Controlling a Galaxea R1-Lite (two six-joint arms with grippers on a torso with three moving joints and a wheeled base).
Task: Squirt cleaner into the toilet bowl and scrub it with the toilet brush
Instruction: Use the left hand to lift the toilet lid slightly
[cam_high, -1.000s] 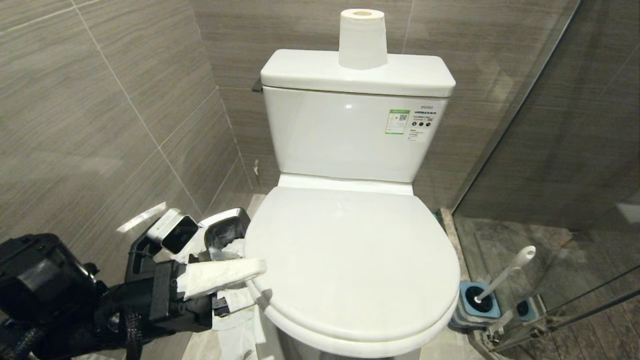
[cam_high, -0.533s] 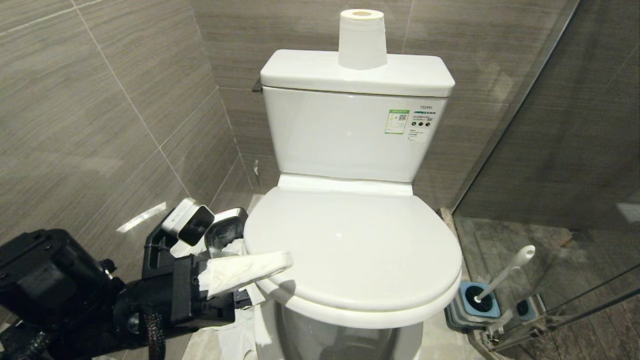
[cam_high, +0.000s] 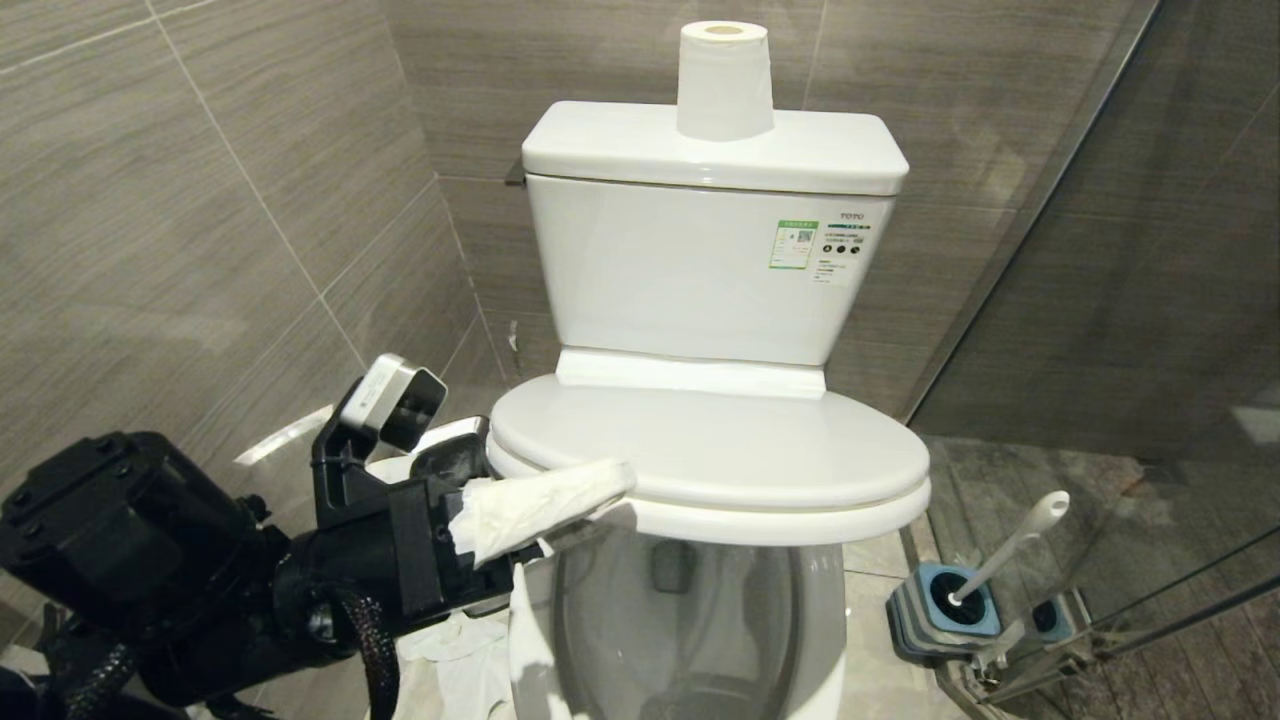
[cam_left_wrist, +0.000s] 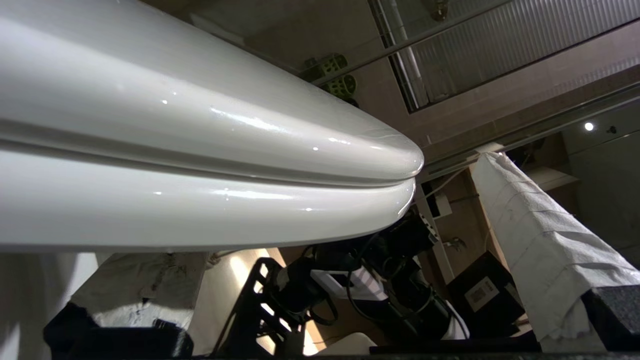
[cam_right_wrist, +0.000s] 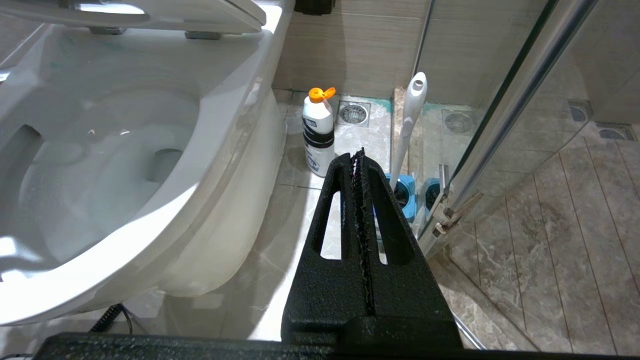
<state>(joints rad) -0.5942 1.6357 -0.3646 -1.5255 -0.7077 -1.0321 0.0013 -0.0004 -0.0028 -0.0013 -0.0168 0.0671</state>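
A: What is hidden or cut off here?

B: In the head view the right pincer is out of frame; only its wrist view shows it (cam_right_wrist: 361, 165), the 2 black ribbed fingers pressed together, shut on nothing, low beside the toilet bowl (cam_right_wrist: 115, 165). The brush's bristle head is sunk out of sight in its grey-and-blue holder (cam_high: 940, 610). The bowl's front edge is cut off by the frame.

A: And the left arm?

B: It reaches in from the bowl's left side, roughly level. The left pincer (cam_high: 560, 510) stands wide open, its 2 fingers wrapped in white crinkled paper: the upper finger (cam_high: 540, 500) lies at the left edge of the seat and lid (cam_high: 710, 450), which are tilted up off the rim together. The lower finger is mostly hidden; whether it touches the seat's underside I cannot tell.

A: Where are the task's things?

B: The toilet brush (cam_high: 1010, 550), a slim white handle with a rounded tip, leans in the holder on the floor right of the bowl. A white bottle with an orange cap (cam_right_wrist: 318, 132) stands on the floor between bowl and brush. The ceramic is glossy, with faint turquoise smears under the hinges (cam_right_wrist: 107, 47).
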